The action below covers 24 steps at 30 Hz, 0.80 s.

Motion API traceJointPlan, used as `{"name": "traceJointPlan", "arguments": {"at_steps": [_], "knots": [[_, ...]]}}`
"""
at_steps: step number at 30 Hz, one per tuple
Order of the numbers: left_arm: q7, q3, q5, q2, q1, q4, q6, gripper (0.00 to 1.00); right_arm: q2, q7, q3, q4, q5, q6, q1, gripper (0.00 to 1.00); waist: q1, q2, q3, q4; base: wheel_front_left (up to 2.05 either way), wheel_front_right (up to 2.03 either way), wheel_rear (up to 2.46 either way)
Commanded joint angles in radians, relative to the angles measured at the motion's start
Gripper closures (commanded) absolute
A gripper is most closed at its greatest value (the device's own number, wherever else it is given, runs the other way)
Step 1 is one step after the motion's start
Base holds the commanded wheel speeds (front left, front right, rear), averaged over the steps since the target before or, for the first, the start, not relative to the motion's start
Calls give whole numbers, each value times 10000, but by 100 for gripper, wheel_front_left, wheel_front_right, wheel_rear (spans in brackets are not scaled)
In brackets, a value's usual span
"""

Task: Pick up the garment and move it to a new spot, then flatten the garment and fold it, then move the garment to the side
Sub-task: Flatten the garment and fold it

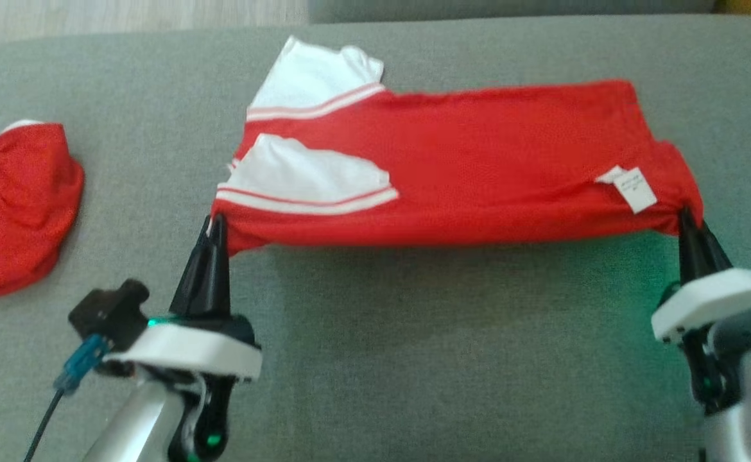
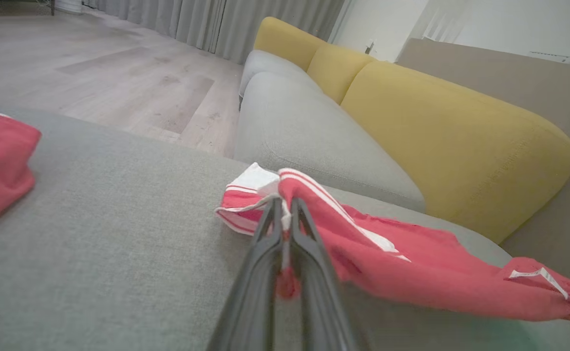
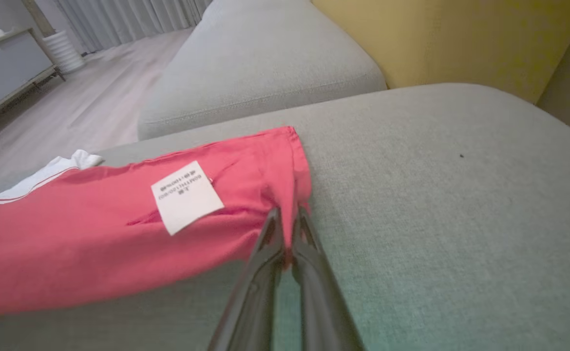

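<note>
From the head view, the shirt (image 1: 452, 167) lies lengthwise across the grey cushion (image 1: 414, 359) as a long band, with white sleeves at its left end and a label (image 1: 633, 189) near its right. The left gripper (image 1: 216, 221) is pinched tight on the near left corner and the right gripper (image 1: 686, 215) on the near right corner. The near edge runs taut between them, probably so it can be pulled straight and laid flat. A second red garment (image 1: 16, 205) sits well apart at the left. In the left wrist view, the fingers clamp the neckline corner beside the striped sleeve. In the right wrist view, the fingers bite the hem near the label.
</note>
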Motion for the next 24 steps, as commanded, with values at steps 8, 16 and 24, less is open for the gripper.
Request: {"name": "traceJointPlan", "arguments": {"at_steps": [8,16,24], "knots": [[1006,199,105,1200,2048,-2512,888,100,-62,1451,150,-2970,395,71,2226,100,0,-1,-427,-174,0,0,0],[1109,-21,-251,1068,3296,-2048,1162,100,-62,1555,-35,-2300,786,71,3394,53,0,-1,-410,-277,0,0,0],[792,38,77,1363,2778,-1312,870,0,-62,940,-82,-1844,797,71,3059,0,0,-1,-317,-488,0,0,0]]}}
